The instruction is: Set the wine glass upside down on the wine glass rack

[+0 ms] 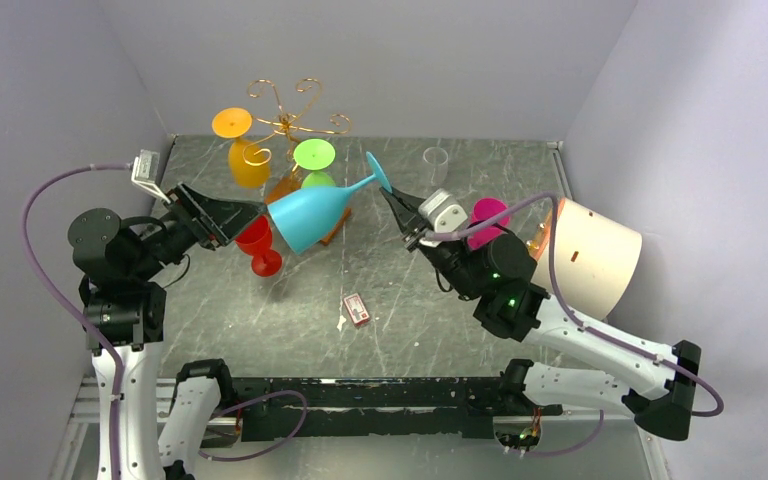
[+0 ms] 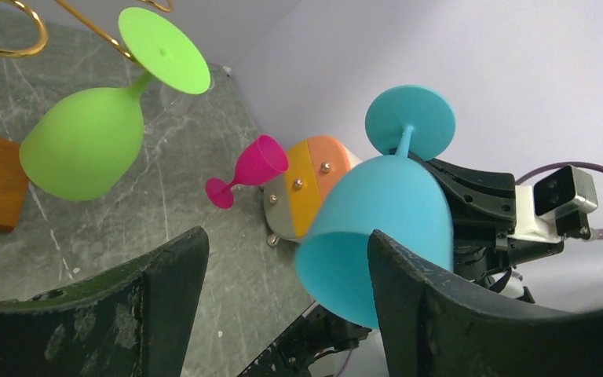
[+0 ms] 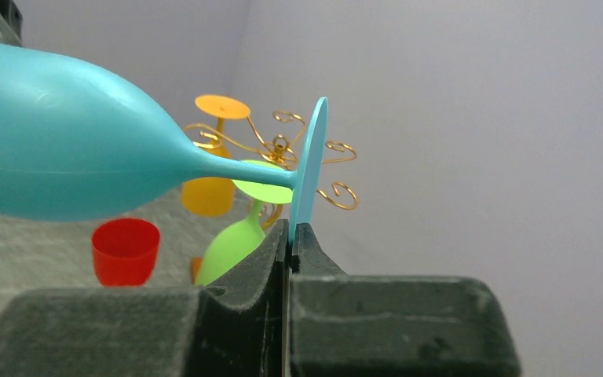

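Two glasses, an orange glass [image 1: 248, 160] and a green glass [image 1: 315, 158], hang upside down on the wine glass rack [image 1: 285, 115] at the far left-centre of the table [image 1: 430, 300]. Nearer, the blue wine glass [image 1: 312, 215] is held tilted in the air, its foot's edge pinched in the closed right gripper [image 1: 397, 205]. The left gripper [image 1: 248, 218] is spread wide at the bowl's rim, gripping nothing.

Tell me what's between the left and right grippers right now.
The blue wine glass, lying sideways: the right gripper pinches its foot's edge, its bowl mouth faces the open left gripper. Top view shows it.
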`<state>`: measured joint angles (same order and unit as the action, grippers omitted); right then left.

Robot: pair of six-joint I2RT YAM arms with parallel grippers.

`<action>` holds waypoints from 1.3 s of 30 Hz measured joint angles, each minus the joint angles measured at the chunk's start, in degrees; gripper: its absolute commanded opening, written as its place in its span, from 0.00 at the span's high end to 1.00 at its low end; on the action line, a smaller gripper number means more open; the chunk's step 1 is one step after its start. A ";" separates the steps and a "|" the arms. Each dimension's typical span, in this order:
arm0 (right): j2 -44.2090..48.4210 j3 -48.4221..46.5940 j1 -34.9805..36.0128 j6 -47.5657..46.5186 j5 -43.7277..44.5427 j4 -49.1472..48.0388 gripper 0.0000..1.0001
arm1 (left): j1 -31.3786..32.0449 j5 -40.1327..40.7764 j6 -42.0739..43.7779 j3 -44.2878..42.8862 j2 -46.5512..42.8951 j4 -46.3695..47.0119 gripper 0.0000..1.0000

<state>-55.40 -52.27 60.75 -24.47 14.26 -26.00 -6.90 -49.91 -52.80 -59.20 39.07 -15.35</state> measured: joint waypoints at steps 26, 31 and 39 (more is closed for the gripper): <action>-6.51 4.87 7.17 -50.71 -16.02 9.60 1.00 | 3.06 -11.37 -6.47 6.43 0.44 3.72 0.35; -10.69 3.87 9.25 -54.18 -14.88 9.57 1.00 | 3.52 -12.41 -6.36 7.69 0.74 3.37 0.37; -13.60 2.45 10.75 -56.41 -12.07 7.19 1.00 | 3.74 -12.76 -3.34 9.38 1.73 0.13 0.36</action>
<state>-68.99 -49.82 71.50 -80.88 2.20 -18.81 -3.16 -62.67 -56.14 -49.82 40.80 -15.22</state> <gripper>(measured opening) 0.025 0.636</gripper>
